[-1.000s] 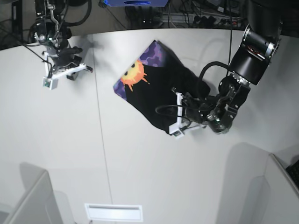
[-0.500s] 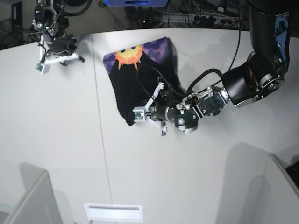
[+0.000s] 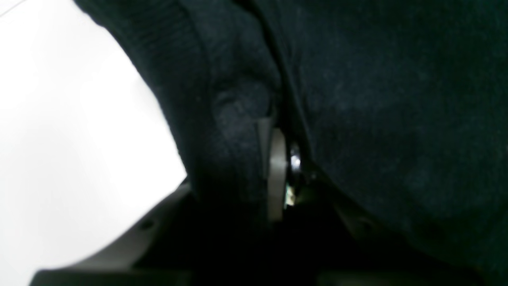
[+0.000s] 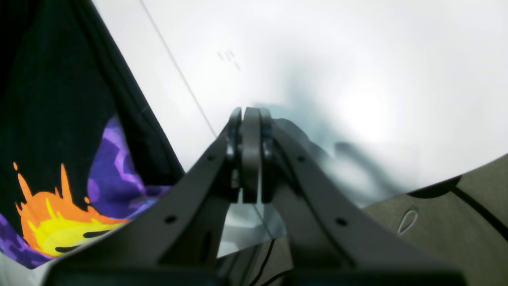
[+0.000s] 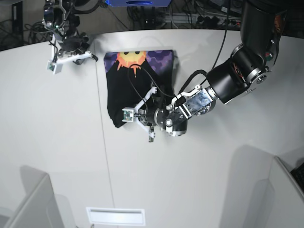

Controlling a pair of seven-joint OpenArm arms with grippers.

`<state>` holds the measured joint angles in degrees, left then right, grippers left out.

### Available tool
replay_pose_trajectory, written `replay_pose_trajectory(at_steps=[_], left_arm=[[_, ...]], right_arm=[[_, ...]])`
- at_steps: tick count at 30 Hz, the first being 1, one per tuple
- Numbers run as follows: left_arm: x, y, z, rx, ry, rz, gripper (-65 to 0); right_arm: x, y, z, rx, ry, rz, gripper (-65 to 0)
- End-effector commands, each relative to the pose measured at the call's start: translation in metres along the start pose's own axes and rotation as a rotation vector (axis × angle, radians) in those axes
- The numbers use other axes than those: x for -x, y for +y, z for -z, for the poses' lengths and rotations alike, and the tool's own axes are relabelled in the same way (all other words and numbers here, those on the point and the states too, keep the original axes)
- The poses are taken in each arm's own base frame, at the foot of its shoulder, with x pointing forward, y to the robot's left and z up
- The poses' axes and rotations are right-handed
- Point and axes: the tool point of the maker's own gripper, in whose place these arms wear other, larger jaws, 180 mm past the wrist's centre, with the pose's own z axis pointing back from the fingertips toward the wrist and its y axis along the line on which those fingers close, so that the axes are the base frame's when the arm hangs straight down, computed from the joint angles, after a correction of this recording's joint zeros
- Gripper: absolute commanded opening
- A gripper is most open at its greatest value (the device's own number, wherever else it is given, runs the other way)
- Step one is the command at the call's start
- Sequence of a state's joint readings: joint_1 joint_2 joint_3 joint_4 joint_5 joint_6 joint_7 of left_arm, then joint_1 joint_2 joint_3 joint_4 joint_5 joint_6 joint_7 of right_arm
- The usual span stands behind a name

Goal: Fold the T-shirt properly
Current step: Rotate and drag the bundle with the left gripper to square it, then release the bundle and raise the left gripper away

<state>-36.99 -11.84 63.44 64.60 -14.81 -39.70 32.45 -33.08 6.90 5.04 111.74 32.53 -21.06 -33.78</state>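
The black T-shirt lies folded on the white table, sun print at its far edge. My left gripper is at the shirt's near edge, shut on the black cloth. In the left wrist view the cloth covers the middle and right of the frame and wraps the pinched fingers. My right gripper is shut and empty, just left of the shirt's far-left corner. In the right wrist view its closed fingertips hang over bare table, with the sun print at lower left.
A table seam runs front to back, left of the shirt. Grey panels stand at the front left and front right. A white slot plate sits at the front edge. Cables and gear lie behind the table.
My left gripper has dragged the shirt leftward and turned it, so the sun print now faces the far edge. My right gripper has moved back and right, toward the shirt's far-left corner.
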Motion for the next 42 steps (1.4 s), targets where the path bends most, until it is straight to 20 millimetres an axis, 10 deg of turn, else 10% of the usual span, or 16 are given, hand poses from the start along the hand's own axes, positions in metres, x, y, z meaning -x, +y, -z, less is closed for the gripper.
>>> replay_pose_trajectory(at_steps=[1,17,24,28,36,40,42], left_arm=[[0.011,0.006,-0.003,-0.015,0.057,0.021,-65.0],[0.021,0.025,-0.013,-0.054,0.143,0.035,-65.0],[-0.016,0.041,-0.032,-0.116,0.049,0.073,-32.3],[-0.034,0.067,-0.055,-0.195,-0.032,0.029,-24.0],[-0.079,0.09,-0.104,-0.328,-0.21,-0.008,-23.7],[-0.061,0.105,-0.157,-0.489,-0.219,-0.125,-26.8],[-0.038,0.101,-0.187,-0.591,-0.221,-0.169,-40.6]], right_arm=[[-0.009,0.0,-0.003,-0.003,-0.034,-0.007,-65.0],[-0.005,-0.009,0.017,0.027,-0.001,-0.003,-65.0],[-0.009,-0.012,0.017,0.03,-0.007,-0.027,-65.0],[-0.009,-0.012,0.017,0.03,-0.007,-0.027,-65.0],[-0.017,0.002,0.017,-0.038,-0.028,-0.076,-65.0],[-0.022,0.012,0.015,-0.092,-0.051,-0.118,-65.0],[-0.028,0.016,0.011,-0.114,-0.1,-0.133,-65.0]])
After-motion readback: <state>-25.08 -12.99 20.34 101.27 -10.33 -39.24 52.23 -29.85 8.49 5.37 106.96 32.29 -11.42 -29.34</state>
